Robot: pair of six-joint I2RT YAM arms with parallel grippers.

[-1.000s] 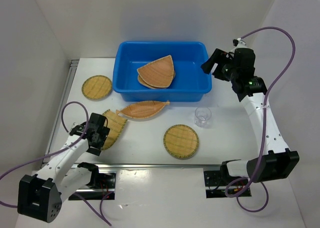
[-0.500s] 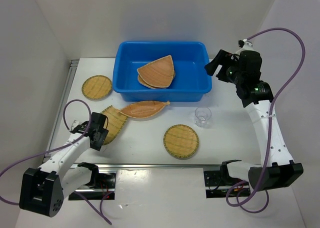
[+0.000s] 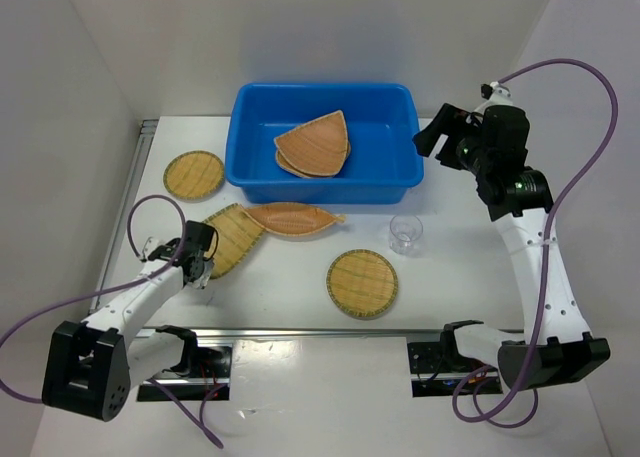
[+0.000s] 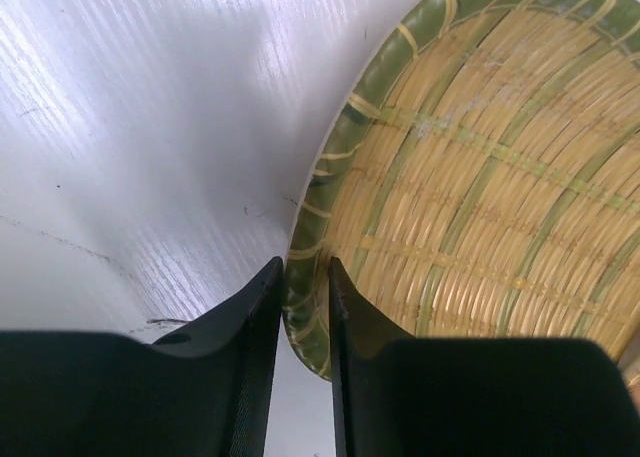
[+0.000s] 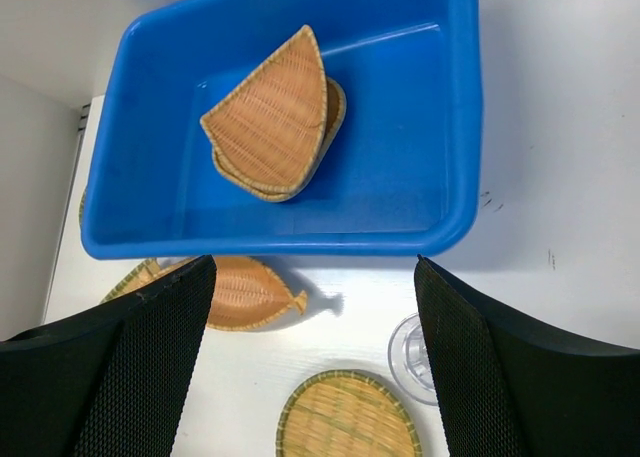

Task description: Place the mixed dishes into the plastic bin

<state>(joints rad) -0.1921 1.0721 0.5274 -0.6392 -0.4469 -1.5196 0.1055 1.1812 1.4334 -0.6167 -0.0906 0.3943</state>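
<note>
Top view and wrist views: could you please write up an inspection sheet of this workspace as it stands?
Surface: white table, no spills seen.
Job's things: blue bin holds stacked trays; outside it lie a far-left round tray, a near round tray, a leaf tray, a square tray and a clear cup.
Clutter: nothing seen.
Grippers: left gripper shut on the square tray's rim; right gripper open, beside the bin's right end.
Cables: purple cables loop off both arms.
Surroundings: white walls.
</note>
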